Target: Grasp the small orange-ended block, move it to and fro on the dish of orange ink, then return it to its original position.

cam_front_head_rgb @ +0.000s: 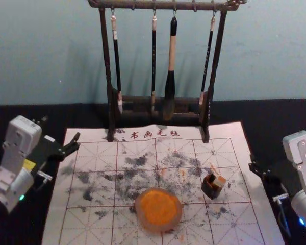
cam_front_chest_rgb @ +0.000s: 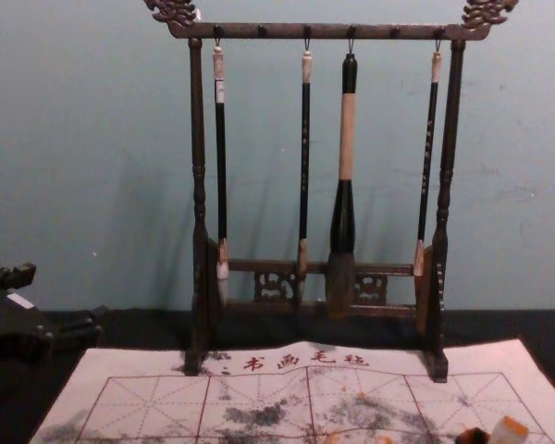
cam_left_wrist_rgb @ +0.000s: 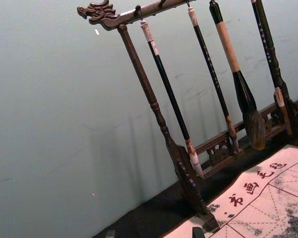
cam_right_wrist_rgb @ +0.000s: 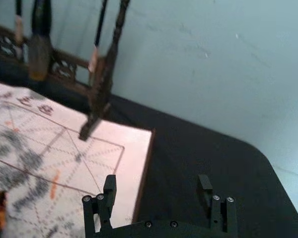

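Presumably for gripping, the block [cam_front_head_rgb: 219, 181] jutted up at the dish's [cam_front_head_rgb: 158, 210] two o'clock; right pincer [cam_right_wrist_rgb: 157, 179] beyond, left pincer [cam_left_wrist_rgb: 154, 233] at ten, both gaped.

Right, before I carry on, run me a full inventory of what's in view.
Block: one, pale and orange, at the box
Box: one, dark, on the mat, right of the dish
Dish: one, pale rim, near middle of the mat
Ink: one pool, orange, in the dish
Mat: one, white, red grid, dark smudges, on the table
Rack: one, dark brown, at the mat's far edge
Slim brushes: three, black, hanging on the rack
Big brush: one, black and tan, same rack
Table: one, black
Wall: one, blue-grey, behind
Left gripper: one, black, left of the mat, open
Right gripper: one, black, right side, open
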Robot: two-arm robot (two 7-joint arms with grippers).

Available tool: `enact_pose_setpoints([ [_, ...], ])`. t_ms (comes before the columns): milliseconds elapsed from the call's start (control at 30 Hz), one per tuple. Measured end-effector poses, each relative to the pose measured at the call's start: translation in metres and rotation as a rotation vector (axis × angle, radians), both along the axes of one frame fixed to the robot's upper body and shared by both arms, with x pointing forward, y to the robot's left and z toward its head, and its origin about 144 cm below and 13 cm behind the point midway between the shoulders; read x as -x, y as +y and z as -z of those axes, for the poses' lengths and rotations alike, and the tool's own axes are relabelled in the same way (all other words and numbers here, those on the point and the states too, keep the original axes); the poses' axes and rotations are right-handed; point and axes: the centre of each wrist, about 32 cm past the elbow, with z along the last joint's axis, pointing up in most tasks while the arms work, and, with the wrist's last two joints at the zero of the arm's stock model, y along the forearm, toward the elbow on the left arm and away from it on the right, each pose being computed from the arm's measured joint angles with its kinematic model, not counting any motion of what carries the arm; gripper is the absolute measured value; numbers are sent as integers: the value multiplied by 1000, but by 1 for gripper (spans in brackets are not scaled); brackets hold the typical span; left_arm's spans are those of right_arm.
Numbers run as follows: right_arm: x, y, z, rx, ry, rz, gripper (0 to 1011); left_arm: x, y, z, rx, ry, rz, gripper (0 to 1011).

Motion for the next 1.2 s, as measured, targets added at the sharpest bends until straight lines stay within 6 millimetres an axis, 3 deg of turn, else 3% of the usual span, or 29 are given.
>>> enact_pose_setpoints([
  [1200, 0, -1, 3, 4, 9, 14, 1000, 0, 0, 0, 0, 0, 0, 1001],
])
